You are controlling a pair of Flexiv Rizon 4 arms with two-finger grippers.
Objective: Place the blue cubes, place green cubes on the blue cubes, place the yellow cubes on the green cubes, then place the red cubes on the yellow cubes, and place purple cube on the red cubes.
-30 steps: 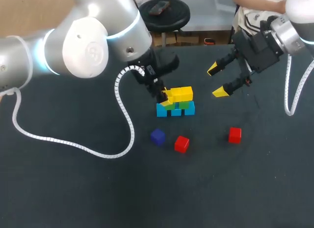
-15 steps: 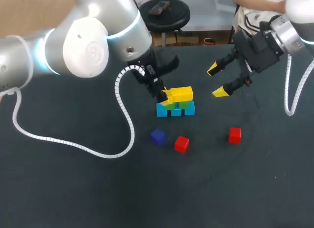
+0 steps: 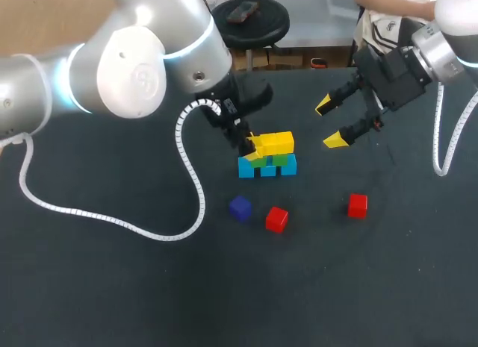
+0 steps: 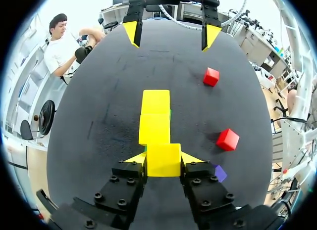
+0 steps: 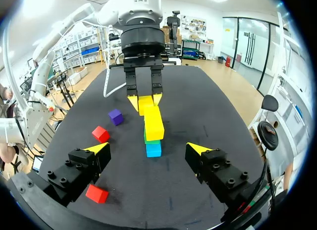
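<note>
A stack stands mid-table: blue cubes (image 3: 267,168) at the base, green cubes (image 3: 279,160) on them, yellow cubes (image 3: 275,142) on top. My left gripper (image 3: 249,146) is at the stack's left end, shut on a yellow cube (image 4: 162,160) that lines up with two more yellow cubes (image 4: 154,116) ahead of it. The right gripper (image 3: 334,122) hovers open to the right of the stack, holding nothing; from its wrist the stack (image 5: 153,136) lies ahead. Two red cubes (image 3: 276,219) (image 3: 357,205) and a purple cube (image 3: 240,207) lie loose on the dark table in front of the stack.
My left arm's white cable (image 3: 112,216) loops across the table at the left. The right arm's cable (image 3: 441,149) hangs near the right edge. The red cubes (image 5: 100,134) (image 5: 96,193) and the purple cube (image 5: 115,116) sit to one side of the stack.
</note>
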